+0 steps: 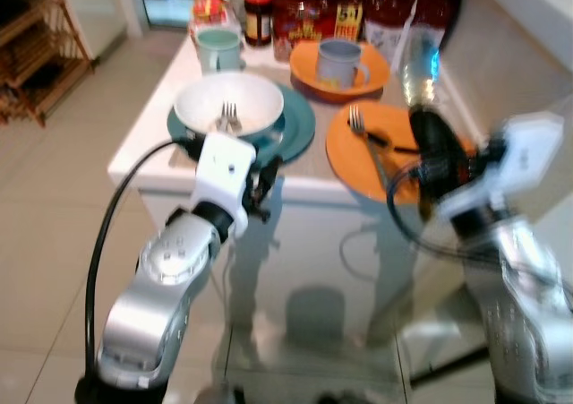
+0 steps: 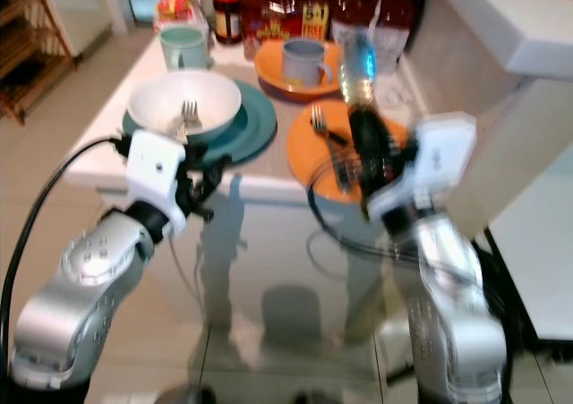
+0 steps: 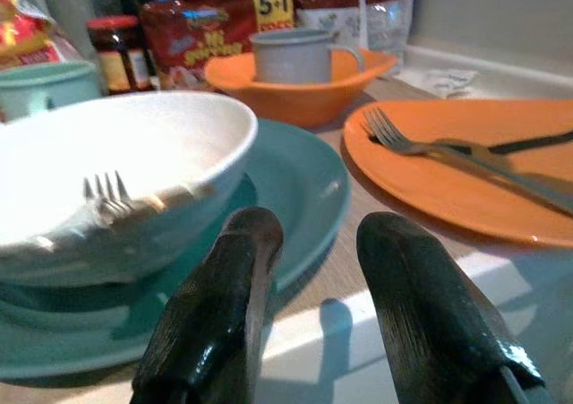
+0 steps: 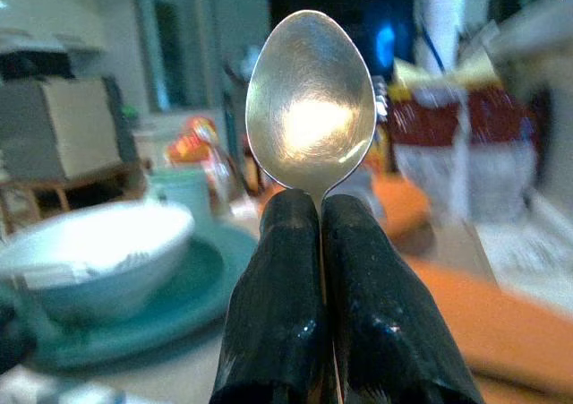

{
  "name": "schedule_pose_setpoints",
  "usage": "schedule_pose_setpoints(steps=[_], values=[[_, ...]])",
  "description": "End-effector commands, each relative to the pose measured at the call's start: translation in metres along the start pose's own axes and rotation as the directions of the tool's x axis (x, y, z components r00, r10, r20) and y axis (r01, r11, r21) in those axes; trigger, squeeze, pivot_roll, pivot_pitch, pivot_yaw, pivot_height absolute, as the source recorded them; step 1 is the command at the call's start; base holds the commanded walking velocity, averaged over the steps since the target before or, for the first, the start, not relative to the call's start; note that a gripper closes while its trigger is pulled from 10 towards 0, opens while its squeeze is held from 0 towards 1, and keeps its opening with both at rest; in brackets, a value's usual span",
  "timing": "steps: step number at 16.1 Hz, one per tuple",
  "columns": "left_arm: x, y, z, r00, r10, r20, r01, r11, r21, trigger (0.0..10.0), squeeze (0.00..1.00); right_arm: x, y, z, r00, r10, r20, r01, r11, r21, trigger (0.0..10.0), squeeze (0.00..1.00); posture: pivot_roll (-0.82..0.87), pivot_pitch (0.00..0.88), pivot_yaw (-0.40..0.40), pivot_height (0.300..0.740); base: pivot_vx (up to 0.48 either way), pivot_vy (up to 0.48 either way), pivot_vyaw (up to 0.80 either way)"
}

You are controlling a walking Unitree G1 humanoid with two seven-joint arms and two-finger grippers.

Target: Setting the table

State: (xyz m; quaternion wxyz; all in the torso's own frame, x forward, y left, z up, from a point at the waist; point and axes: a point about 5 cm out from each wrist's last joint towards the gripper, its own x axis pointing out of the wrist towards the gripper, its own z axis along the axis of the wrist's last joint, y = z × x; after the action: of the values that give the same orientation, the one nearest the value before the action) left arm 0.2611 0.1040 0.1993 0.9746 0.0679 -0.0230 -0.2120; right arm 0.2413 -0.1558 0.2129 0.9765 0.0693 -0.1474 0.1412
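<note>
Fingers of the right gripper (image 4: pixel 320 243) are pinched tight on a spoon (image 4: pixel 311 99), bowl end up, above the orange plate (image 1: pixel 358 149) with its fork (image 3: pixel 430 144), likely for placing alongside. Left gripper (image 3: pixel 309 279) hangs parted, empty, at the table (image 1: pixel 143 167) edge by the white bowl (image 3: pixel 116 153) on the teal plate (image 3: pixel 295 176).

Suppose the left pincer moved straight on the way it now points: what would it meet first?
Most likely the orange bowl with the grey mug; the open left pincer points at it past the teal plate, though depth is unclear.
</note>
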Motion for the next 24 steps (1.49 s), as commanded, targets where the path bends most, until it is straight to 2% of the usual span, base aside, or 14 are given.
schedule_pose_setpoints(steps=[1, 5, 8, 12, 13, 14, 17, 19, 22, 24], values=[[0.000, -0.003, -0.004, 1.000, -0.004, -0.008, 0.004, 1.000, 0.001, 10.0, 0.00, -0.004, -0.001, 0.006, 0.999, -0.007, 0.043, 0.008, 1.000, -0.030, 10.0, 0.00, 0.04, 0.055, -0.039, 0.740, -0.356, 0.000, 0.00], [0.004, -0.005, -0.008, 1.000, -0.017, -0.007, 0.017, 1.000, 0.002, 10.0, 0.00, -0.007, -0.002, 0.001, 0.998, -0.046, 0.037, 0.049, 0.996, -0.075, 10.0, 0.00, 0.01, 0.057, -0.031, 0.740, -0.391, 0.000, 0.00], [0.008, -0.005, -0.009, 1.000, 0.016, 0.003, -0.016, 0.999, -0.035, 10.0, 0.00, -0.005, -0.006, -0.004, 0.996, -0.087, 0.017, 0.088, 0.993, -0.082, 10.0, 0.00, 0.02, 0.059, -0.046, 0.740, 0.000, 0.000, 0.00], [0.013, -0.001, -0.012, 0.999, 0.050, -0.001, -0.050, 0.999, -0.011, 10.0, 0.00, -0.005, -0.011, -0.021, 0.991, -0.129, -0.041, 0.124, 0.987, -0.102, 10.0, 0.00, 0.04, 0.059, -0.049, 0.740, 0.000, 0.000, 0.00], [0.015, 0.001, -0.012, 0.998, 0.058, 0.002, -0.058, 0.998, -0.016, 10.0, 0.00, -0.002, -0.011, -0.023, 0.987, -0.152, -0.046, 0.147, 0.984, -0.101, 10.0, 0.00, 0.03, 0.060, -0.046, 0.740, 0.000, -0.274, 0.00], [0.015, 0.002, -0.014, 0.998, 0.058, -0.002, -0.058, 0.998, -0.012, 10.0, 0.00, -0.002, -0.011, -0.024, 0.985, -0.165, -0.056, 0.156, 0.977, -0.143, 10.0, 0.00, 0.02, 0.058, -0.037, 0.740, 0.000, -0.371, 0.00], [0.019, -0.004, -0.014, 0.999, 0.041, 0.001, -0.041, 0.999, -0.012, 10.0, 0.00, -0.001, -0.014, -0.028, 0.983, -0.166, -0.079, 0.147, 0.969, -0.200, 10.0, 0.00, 0.03, 0.064, -0.038, 0.740, 0.000, -0.472, 0.00], [0.019, -0.005, -0.012, 0.999, 0.038, 0.005, -0.038, 0.999, -0.001, 10.0, 0.00, -0.002, -0.019, -0.031, 0.978, -0.188, -0.085, 0.169, 0.967, -0.191, 10.0, 0.00, 0.04, 0.058, -0.040, 0.740, 0.000, -0.480, 0.00], [0.022, 0.002, -0.014, 0.999, 0.050, 0.005, -0.050, 0.999, 0.006, 10.0, 0.00, -0.003, -0.023, -0.035, 0.968, -0.230, -0.105, 0.209, 0.962, -0.177, 10.0, 0.00, 0.02, 0.057, -0.029, 0.740, 0.000, -0.480, 0.00], [0.025, -0.004, -0.009, 0.999, 0.020, 0.029, -0.020, 1.000, 0.006, 10.0, 0.00, -0.006, -0.031, -0.034, 0.960, -0.253, -0.119, 0.231, 0.958, -0.169, 10.0, 0.00, 0.01, 0.059, -0.031, 0.740, 0.000, -0.480, 0.00]])
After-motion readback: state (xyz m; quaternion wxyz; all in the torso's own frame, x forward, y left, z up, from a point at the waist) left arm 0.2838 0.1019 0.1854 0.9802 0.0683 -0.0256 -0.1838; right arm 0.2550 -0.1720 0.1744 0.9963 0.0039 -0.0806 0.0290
